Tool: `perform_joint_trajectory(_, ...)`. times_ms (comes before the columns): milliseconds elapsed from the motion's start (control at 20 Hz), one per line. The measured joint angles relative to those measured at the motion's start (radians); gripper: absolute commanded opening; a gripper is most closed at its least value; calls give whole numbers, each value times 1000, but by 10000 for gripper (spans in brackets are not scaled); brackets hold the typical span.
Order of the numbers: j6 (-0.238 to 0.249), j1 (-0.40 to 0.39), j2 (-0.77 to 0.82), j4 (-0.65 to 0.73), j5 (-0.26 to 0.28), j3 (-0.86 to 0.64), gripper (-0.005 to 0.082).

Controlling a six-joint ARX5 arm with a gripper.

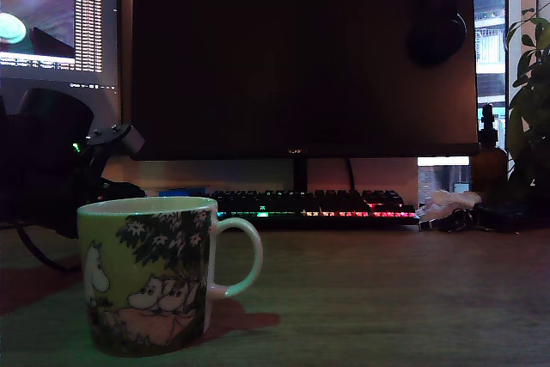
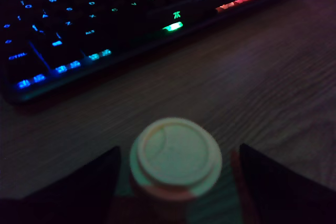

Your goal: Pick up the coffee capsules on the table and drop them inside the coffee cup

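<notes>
Standing rim-down on the wood-grain table [image 2: 252, 77] before a backlit keyboard [image 2: 105, 19], one cream coffee capsule [image 2: 175, 160] sits between the gripper's [image 2: 178, 182] spread, open dark fingers [image 2: 278, 182], while the yellow-green coffee cup [image 1: 146, 277] stands elsewhere, handle toward the exterior view's right.

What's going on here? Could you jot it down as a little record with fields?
Setting: dim wooden table, lit keyboard and dark monitor behind
Mug: yellow-green coffee cup standing upright, handle toward the exterior view's right
Capsule: one pale coffee capsule between the claw's fingers
Claw: fingers either side of the capsule; grip contact unclear
Capsule in mug: cannot tell
</notes>
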Motion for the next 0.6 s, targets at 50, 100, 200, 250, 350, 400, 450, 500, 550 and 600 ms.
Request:
perform_joint_trajectory(50,0,0,0,0,-5,0,656)
perform_joint_trajectory(100,0,0,0,0,-10,0,656)
perform_joint_trajectory(200,0,0,0,0,-15,0,598)
perform_joint_trajectory(250,0,0,0,0,-18,0,533)
perform_joint_trajectory(350,0,0,0,0,-19,0,339)
perform_joint_trajectory(400,0,0,0,-1,-20,0,266)
perform_joint_trajectory(450,0,0,0,-3,-20,0,224)
perform_joint_trajectory(500,0,0,0,-4,-20,1,212)
perform_joint_trajectory(550,0,0,0,-8,-20,3,212)
perform_joint_trajectory(600,0,0,0,-13,-20,5,212)
